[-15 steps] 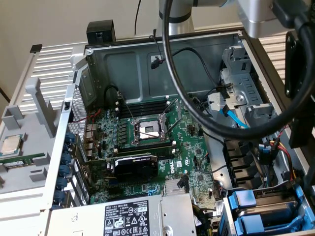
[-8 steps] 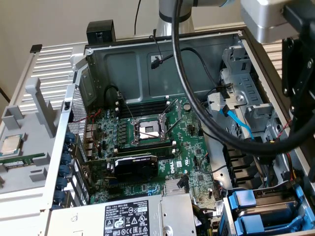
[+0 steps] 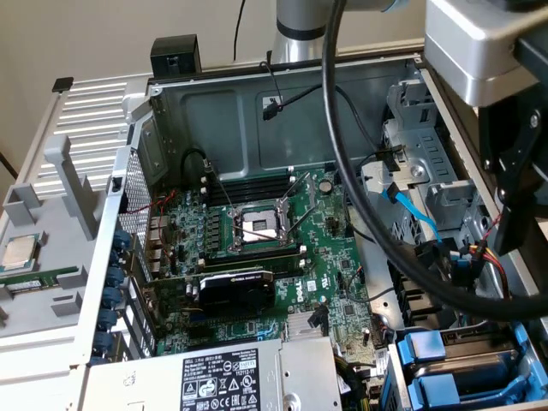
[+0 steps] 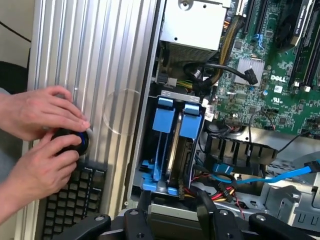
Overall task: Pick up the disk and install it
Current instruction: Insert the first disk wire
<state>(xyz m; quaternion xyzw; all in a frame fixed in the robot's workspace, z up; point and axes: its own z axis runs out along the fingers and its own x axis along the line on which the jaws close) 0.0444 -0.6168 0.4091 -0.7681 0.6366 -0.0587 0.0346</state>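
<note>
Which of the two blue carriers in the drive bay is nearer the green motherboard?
The blue carrier next to the black cables; the other carrier lies on the side of the ribbed silver panel.

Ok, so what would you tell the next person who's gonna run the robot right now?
Gripper: open, empty, facing the drive bay.
Disk: standing in that bay, in a blue carrier.
Done or left: cannot tell whether the disk is fully seated.
Watch: a person's hands are on a black knob on the ribbed side panel.
</note>
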